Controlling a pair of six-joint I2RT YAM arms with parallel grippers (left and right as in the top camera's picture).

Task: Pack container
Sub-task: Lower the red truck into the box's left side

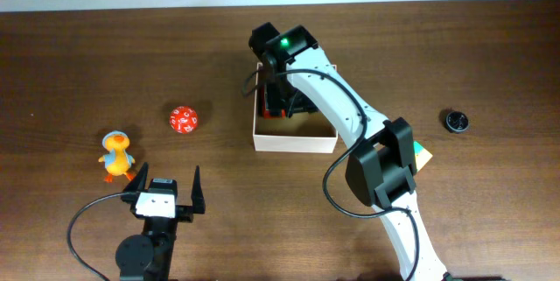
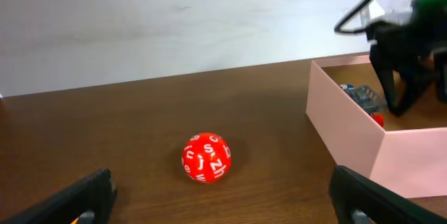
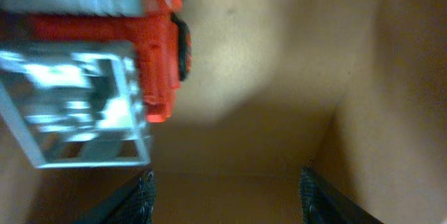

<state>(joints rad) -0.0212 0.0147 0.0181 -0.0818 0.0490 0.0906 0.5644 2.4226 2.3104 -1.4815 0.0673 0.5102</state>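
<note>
With the toy truck (image 3: 159, 49) lying in the box (image 1: 293, 142), the right gripper (image 3: 227, 196), spread empty, should be raised straight, clear of the walls.

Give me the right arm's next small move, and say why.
Probably lift the right gripper straight up out of the shallow pink-walled cardboard box. Its jaws stand open, clear of the red and grey toy truck lying on the box floor, so the truck looks released. The red lettered ball waits outside.
</note>
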